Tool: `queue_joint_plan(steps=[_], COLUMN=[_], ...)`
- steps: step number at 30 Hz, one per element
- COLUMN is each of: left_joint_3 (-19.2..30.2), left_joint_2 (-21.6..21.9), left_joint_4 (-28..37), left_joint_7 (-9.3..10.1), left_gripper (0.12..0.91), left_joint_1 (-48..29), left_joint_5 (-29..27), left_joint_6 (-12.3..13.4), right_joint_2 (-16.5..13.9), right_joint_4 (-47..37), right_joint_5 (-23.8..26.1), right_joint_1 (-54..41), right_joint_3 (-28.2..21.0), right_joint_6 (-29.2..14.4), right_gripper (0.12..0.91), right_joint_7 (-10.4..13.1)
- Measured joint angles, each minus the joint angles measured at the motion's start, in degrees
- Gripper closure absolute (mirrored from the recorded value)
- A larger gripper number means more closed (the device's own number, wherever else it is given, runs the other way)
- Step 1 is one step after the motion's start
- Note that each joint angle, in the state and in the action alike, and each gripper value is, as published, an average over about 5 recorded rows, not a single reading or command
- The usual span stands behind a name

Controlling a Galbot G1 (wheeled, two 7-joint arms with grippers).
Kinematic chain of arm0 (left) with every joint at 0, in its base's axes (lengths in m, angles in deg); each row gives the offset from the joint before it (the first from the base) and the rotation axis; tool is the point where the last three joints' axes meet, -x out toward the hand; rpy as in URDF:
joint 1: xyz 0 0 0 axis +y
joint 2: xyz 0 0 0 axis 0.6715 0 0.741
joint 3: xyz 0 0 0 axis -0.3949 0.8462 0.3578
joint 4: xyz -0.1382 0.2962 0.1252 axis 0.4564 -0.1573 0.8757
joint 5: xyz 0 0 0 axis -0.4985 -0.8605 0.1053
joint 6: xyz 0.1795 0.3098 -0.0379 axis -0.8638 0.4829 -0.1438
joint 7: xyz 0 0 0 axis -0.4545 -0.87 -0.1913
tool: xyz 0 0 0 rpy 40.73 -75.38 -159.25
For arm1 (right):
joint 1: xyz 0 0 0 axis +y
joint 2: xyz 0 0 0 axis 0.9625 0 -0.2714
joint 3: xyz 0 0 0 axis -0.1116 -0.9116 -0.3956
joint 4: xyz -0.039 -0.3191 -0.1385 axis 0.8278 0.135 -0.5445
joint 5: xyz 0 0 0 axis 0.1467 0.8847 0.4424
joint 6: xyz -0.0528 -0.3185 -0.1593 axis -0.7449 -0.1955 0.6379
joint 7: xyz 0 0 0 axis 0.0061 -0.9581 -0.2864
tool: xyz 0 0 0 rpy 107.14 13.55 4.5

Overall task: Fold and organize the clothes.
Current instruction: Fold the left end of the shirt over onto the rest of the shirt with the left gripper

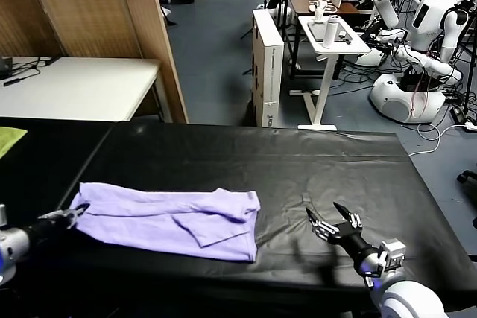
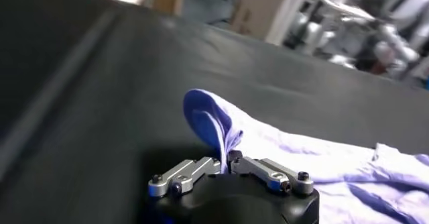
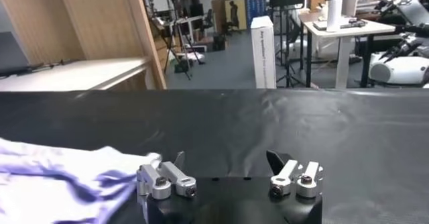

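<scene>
T-shirt [image 1: 171, 223] on black table [image 1: 313, 161], lab bkgd.

Honestly nothing readable here; the tall white box [image 1: 267, 65] up at about 12 o'clock past the black table [image 1: 298, 161] has some dark print near its bottom edge and on its side, but it's way too small to make out

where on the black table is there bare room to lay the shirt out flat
Bare black table cover runs behind the light lavender cotton T-shirt to the far edge, and right of the open right gripper. The near-left is crowded: the shirt lies there, its end pinched by the left gripper. A yellow-green cloth sits far left.
</scene>
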Motion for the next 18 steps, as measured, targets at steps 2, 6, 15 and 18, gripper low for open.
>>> queue_joint_plan(steps=[2,6,15,18], left_joint_3=[0.2,2.5,13.6,17.9], left_joint_2=[-1.0,-3.7,-11.4,-13.6], left_joint_4=[-1.7,-6.0,-13.2,-13.4], left_joint_7=[0.89,2.98,6.24,6.46], left_gripper=[0.845,0.845,0.845,0.845], left_joint_1=[-0.3,-1.6,-5.3,-6.5], left_joint_5=[-0.3,-1.1,-1.2,-2.8], left_joint_6=[0.0,0.0,0.1,0.1], right_joint_2=[0.3,0.9,2.7,3.3], right_joint_4=[0.3,0.9,1.6,1.7], right_joint_5=[0.3,0.8,2.7,3.4], right_joint_1=[0.4,1.5,4.8,5.7], right_joint_3=[0.2,1.2,4.3,5.2], right_joint_6=[0.0,0.0,0.1,0.0], right_gripper=[0.118,0.118,0.118,0.118], right_joint_7=[0.0,0.0,-0.3,-0.4])
